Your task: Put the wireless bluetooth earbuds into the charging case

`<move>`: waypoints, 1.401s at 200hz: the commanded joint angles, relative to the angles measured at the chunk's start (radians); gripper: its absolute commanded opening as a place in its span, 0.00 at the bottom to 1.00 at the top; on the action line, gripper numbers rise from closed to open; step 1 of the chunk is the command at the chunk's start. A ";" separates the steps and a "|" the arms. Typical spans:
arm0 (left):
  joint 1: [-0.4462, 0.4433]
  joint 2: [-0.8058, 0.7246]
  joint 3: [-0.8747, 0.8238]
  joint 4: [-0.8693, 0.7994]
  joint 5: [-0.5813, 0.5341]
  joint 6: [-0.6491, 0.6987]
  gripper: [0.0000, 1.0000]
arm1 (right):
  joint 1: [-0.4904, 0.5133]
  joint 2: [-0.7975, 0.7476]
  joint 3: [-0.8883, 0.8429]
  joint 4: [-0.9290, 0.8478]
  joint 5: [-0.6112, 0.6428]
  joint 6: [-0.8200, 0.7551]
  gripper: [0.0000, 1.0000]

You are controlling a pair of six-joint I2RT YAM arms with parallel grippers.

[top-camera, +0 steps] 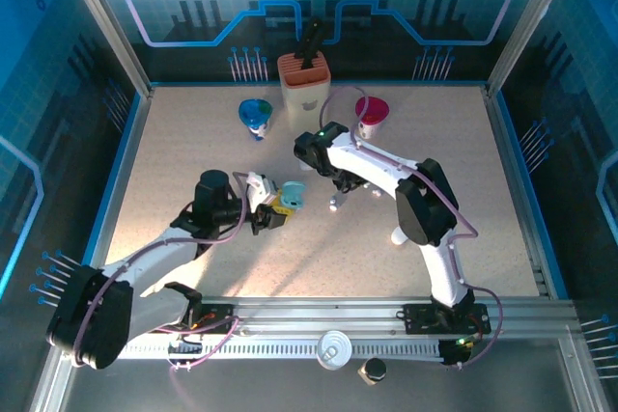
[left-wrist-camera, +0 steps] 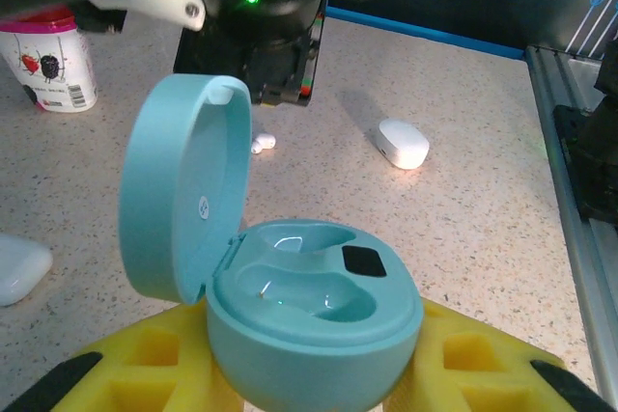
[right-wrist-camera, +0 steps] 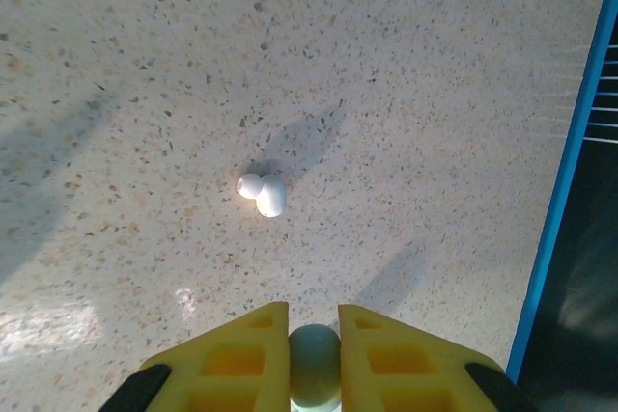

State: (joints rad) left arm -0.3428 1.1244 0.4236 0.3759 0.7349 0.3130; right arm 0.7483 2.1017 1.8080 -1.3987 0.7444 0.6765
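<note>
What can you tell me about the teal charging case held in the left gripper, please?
The charging case is a rounded, pebble-like teal shell of smooth, slightly glossy plastic. It is open: the lid stands upright on a hinge at the left of the left wrist view. The base shows two moulded wells, seemingly empty, and a small black patch. It sits clamped between the yellow fingers of the left gripper, touching nothing else that I can see.

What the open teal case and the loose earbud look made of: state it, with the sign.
Teal case: likely moulded plastic, satin; soft highlights in its wells. Loose earbud: likely glossy white plastic; smooth, rounded, bright sheen.
</note>
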 commanded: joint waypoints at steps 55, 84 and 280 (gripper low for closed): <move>0.008 0.071 0.031 0.089 -0.048 -0.028 0.32 | 0.044 -0.153 0.056 -0.006 -0.073 0.014 0.14; 0.009 0.097 0.046 0.116 -0.053 -0.043 0.32 | 0.070 -0.236 0.028 0.076 -0.134 -0.020 0.13; 0.014 0.067 0.092 0.016 -0.022 -0.070 0.32 | 0.190 -0.382 -0.234 0.598 -0.445 -0.288 0.11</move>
State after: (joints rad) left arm -0.3412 1.2144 0.4835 0.4004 0.6849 0.2600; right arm 0.9283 1.7020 1.5986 -0.8284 0.3271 0.4194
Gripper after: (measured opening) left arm 0.336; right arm 0.116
